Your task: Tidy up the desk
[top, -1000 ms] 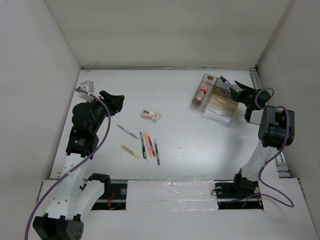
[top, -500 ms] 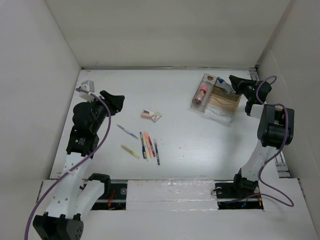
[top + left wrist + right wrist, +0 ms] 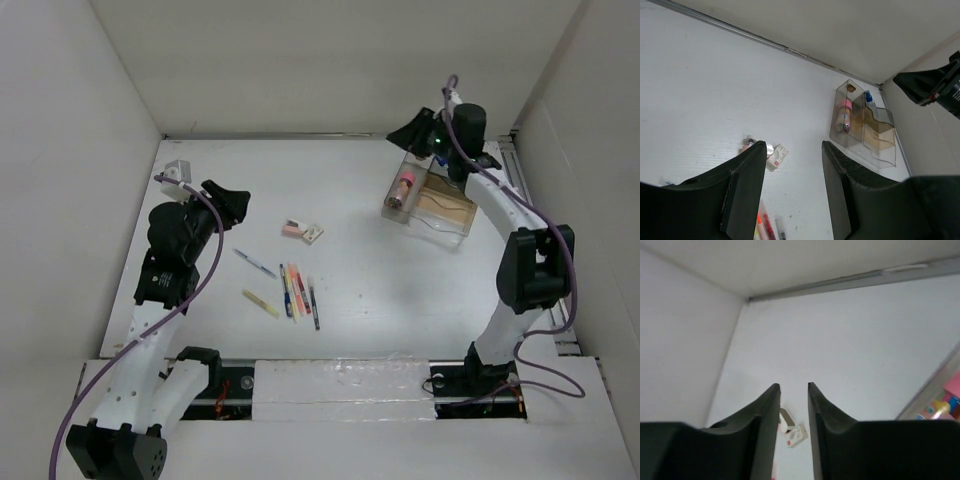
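Note:
The white desk point(image 3: 370, 270) holds a row of pens point(image 3: 297, 291), a blue pen point(image 3: 255, 264), a yellow stick point(image 3: 262, 303), a pink sharpener point(image 3: 292, 229) and a small white eraser point(image 3: 314, 235). A clear compartment tray point(image 3: 430, 205) at the back right holds a pink tube point(image 3: 404, 187). My left gripper point(image 3: 228, 201) is open and empty, raised left of the eraser. My right gripper point(image 3: 405, 135) is open and empty, raised over the tray's far left corner. In the left wrist view the open gripper point(image 3: 792, 150) frames the eraser point(image 3: 776, 156), with the tray point(image 3: 860, 127) beyond to the right.
White panels wall the desk on three sides. A metal rail point(image 3: 512, 165) runs along the right edge beside the tray. In the right wrist view the gripper point(image 3: 793, 386) points across bare desk toward the eraser point(image 3: 798, 435), with the tray's edge point(image 3: 935, 402) at lower right.
My right arm has swung from the right of the tray up and leftward, and now hangs over the tray's far left corner. The left arm has not moved.

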Motion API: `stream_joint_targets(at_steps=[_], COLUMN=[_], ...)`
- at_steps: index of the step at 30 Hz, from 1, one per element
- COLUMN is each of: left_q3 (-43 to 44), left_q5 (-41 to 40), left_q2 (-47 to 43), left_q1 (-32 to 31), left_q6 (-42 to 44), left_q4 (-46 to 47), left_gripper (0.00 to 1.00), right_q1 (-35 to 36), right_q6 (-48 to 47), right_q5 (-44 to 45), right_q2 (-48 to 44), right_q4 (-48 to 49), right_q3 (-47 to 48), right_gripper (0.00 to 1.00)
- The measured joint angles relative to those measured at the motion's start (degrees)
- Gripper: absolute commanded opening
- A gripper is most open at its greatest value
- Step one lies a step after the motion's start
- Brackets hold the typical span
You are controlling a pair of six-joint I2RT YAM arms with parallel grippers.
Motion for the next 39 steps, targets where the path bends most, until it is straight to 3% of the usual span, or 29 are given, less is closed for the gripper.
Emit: stream_joint_targets(at_steps=[1, 6, 8, 11, 16, 22, 39], left_q3=[0.00, 0.00, 0.00, 0.00, 0.00, 0.00, 0.00], left_q5=[-0.02, -0.22, -0.31, -0.33, -0.33, -0.31, -0.28], left_q2=[0.04, 0.02, -0.04, -0.04, -0.11, -0.11, -0.09], left_q1=[0.00, 0.00, 0.00, 0.00, 0.00, 0.00, 0.02], left_q6=[0.02, 0.07, 0.09, 0.11, 0.11, 0.13, 0.13], left_q4=[-0.02, -0.28, -0.37, -0.37, -0.37, -0.37, -0.37], left_gripper=[0.44, 0.44, 0.44, 0.43, 0.43, 0.44, 0.43], right_q1=[2.56, 16.39, 20.20, 29.03, 36.70, 37.79, 37.42], right_q6=[-3.96, -17.94, -23.98, -28.76, -35.12, -39.23, -44.96], right_q5=[0.87, 6.78, 11.72, 16.74, 28.39, 31.65, 27.85], right_q2=[-0.26, 1.73, 3.67, 9.77, 12.68, 12.48, 20.17], right_q4=[-1.73, -8.66, -12.35, -16.17, -19.54, -19.50, -19.17], right_q3=[1.81, 6.62, 7.65, 9.14, 6.29, 0.37, 5.05], right_gripper=[0.47, 0.71, 0.76, 0.77, 0.79, 0.83, 0.84])
